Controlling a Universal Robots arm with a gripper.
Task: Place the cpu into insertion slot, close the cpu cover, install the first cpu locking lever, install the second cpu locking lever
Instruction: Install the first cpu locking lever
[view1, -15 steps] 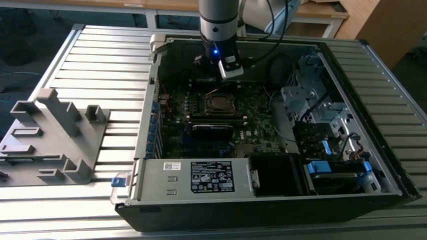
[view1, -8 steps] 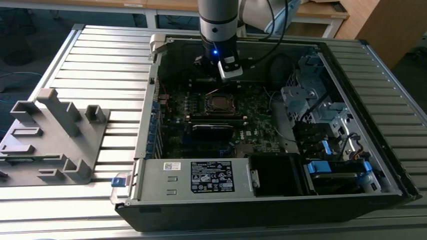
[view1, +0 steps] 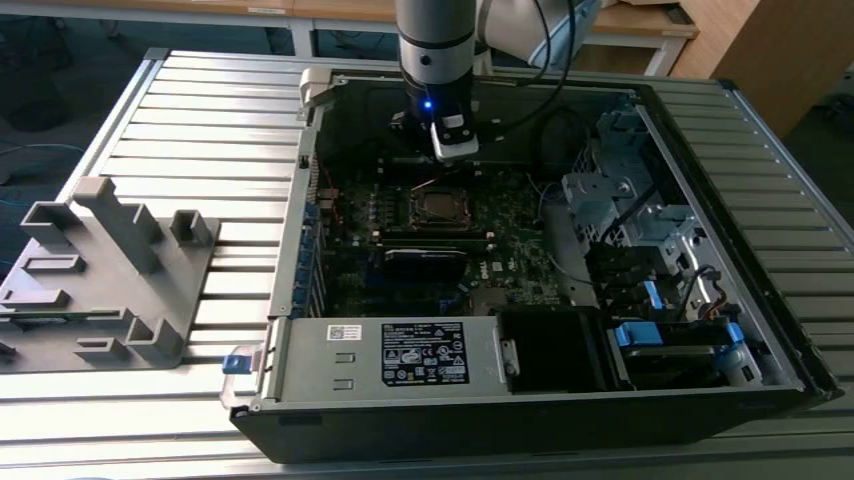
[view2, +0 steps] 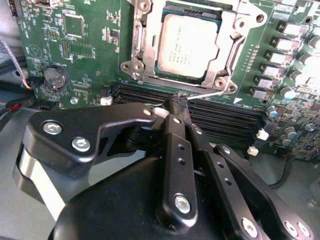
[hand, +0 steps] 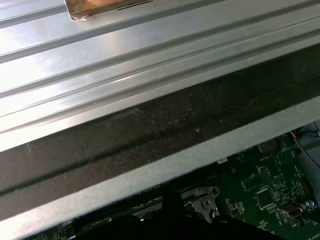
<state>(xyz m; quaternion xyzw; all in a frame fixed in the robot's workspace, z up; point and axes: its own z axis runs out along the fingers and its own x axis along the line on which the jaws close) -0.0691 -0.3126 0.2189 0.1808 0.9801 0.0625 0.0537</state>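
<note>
Silver cover (view2: 142, 47): lay flat over the cpu, frame on the chip's edges and the cut-out leaving the metal top bare. I read that as closed, clamping the rim only.
Cpu (view2: 187, 47): sat in the slot (view1: 416, 208), square to it and level as far as I could tell.
Pincer (view2: 176, 102): fingers pressed together into one narrow tip, with nothing bulky between them. The tip sat at the cover's near edge, at the end of a lever. I couldn't tell if it pinched the wire or only bore on it.
Why closed: my guess was that a single thin tip suits a thin wire better than spread fingers.
Lever (view2: 215, 93): thin silver wire between the cover and the long black slots (view2: 225, 117), at a slight slant to the cover edge. It probably wasn't hooked down yet.
Other lever: couldn't pick it out.
Stage: cpu in and cover down, by the look of it, with lever work in hand.
Case (view1: 787, 300): lay on its side on the slatted bench (view1: 200, 110), open face up. That gave the arm (view1: 437, 40) a straight drop onto the board (view2: 85, 50).
</note>
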